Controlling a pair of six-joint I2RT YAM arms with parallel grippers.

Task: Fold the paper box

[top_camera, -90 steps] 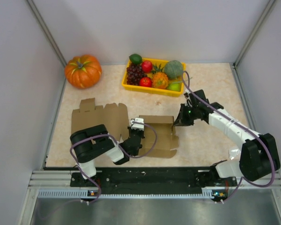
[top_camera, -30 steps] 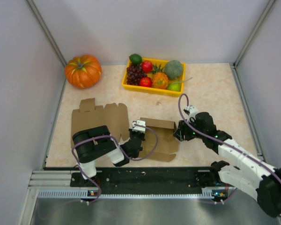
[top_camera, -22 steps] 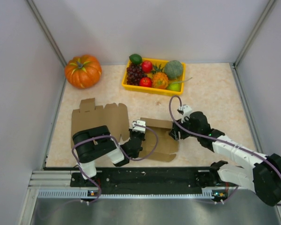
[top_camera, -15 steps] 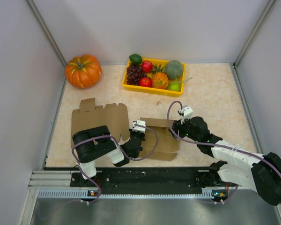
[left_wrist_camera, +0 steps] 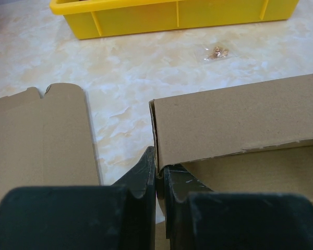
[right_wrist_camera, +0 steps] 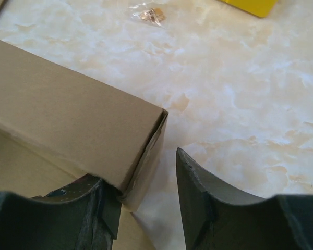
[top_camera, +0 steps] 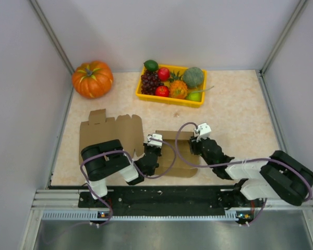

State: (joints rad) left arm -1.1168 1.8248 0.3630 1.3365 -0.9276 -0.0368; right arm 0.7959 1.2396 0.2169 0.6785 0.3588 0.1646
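Note:
The brown paper box [top_camera: 169,169] lies partly folded in the middle of the table, its flat lid panel [top_camera: 109,133] spread to the left. In the left wrist view the long back wall [left_wrist_camera: 235,120] stands upright. My left gripper [top_camera: 153,149] is shut on the left end of that wall [left_wrist_camera: 157,172]. My right gripper [right_wrist_camera: 146,203] is open at the box's right corner [right_wrist_camera: 146,151], one finger [right_wrist_camera: 94,208] inside the box against the wall. The other finger [right_wrist_camera: 208,208] is outside, with a gap to the end flap.
A yellow tray [top_camera: 167,99] of toy fruit sits at the back, also in the left wrist view [left_wrist_camera: 172,15]. An orange pumpkin [top_camera: 92,78] stands at the back left. A small scrap [right_wrist_camera: 148,14] lies on the table behind the box. White walls close in both sides.
My right arm has lowered and turned its gripper at the box's right corner. The left gripper and the box's left end have not moved.

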